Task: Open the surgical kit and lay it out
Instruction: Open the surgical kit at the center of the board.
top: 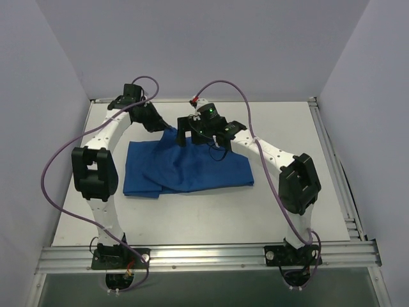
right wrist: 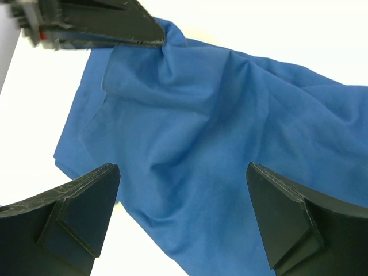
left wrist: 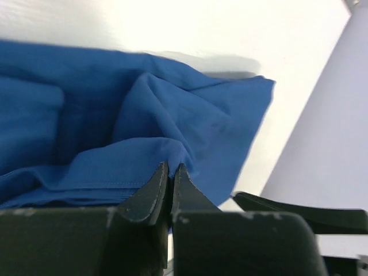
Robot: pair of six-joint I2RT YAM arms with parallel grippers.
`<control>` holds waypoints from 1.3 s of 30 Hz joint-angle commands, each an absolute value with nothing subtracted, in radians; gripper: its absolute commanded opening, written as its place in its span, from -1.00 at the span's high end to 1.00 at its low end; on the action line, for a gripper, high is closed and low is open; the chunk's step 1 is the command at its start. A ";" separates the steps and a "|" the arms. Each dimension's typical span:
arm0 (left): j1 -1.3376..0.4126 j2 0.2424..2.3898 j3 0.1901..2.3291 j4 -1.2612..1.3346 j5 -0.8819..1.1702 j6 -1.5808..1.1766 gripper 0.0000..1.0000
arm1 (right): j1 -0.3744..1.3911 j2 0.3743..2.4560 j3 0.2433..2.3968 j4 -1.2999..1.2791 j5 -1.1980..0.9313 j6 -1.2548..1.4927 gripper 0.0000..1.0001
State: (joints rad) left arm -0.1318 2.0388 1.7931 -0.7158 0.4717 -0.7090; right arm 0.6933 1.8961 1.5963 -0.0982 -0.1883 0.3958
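The royal-blue cloth wrap [top: 192,169] lies loosely folded and wrinkled on the white table, also in the left wrist view [left wrist: 144,109] and right wrist view [right wrist: 218,144]. My left gripper [top: 167,130] is shut on a raised fold at the cloth's far edge [left wrist: 171,165]; it also shows at the top left of the right wrist view [right wrist: 155,35]. My right gripper [top: 197,141] is wide open and empty just above the cloth [right wrist: 183,168], close beside the left one. One of its fingers [left wrist: 299,210] shows in the left wrist view.
Grey walls [top: 57,77] enclose the table on three sides. An aluminium rail [top: 204,256] runs along the near edge by the arm bases. Purple cables [top: 57,160] loop beside both arms. Bare white tabletop [top: 287,128] surrounds the cloth.
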 commanded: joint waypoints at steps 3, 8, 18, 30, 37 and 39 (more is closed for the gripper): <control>-0.219 1.873 1.775 -0.674 0.411 -1.031 0.95 | 0.699 1.882 1.575 0.035 -0.201 0.422 -0.98; -0.245 1.891 1.761 -0.687 0.448 -1.124 0.95 | 0.713 1.885 1.557 0.106 -0.184 0.431 -0.99; -0.255 1.885 1.713 -0.655 0.492 -1.219 0.95 | 0.750 1.947 1.637 0.115 -0.100 0.442 -1.00; -0.267 1.876 1.666 -0.574 0.578 -1.279 0.95 | 0.775 1.996 1.667 0.041 0.117 0.420 -0.41; -0.264 1.867 1.597 -0.450 0.658 -1.249 0.95 | 0.743 1.967 1.644 0.049 0.147 0.439 0.92; -0.236 1.879 1.607 -0.429 0.705 -1.191 0.41 | 0.735 1.967 1.660 0.005 0.149 0.427 1.00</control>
State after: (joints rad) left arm -0.2516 1.8999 1.5982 -0.5068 0.5598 -1.2404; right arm 0.7647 1.9938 1.6260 0.0021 0.0978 0.4225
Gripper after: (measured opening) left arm 0.192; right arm 0.052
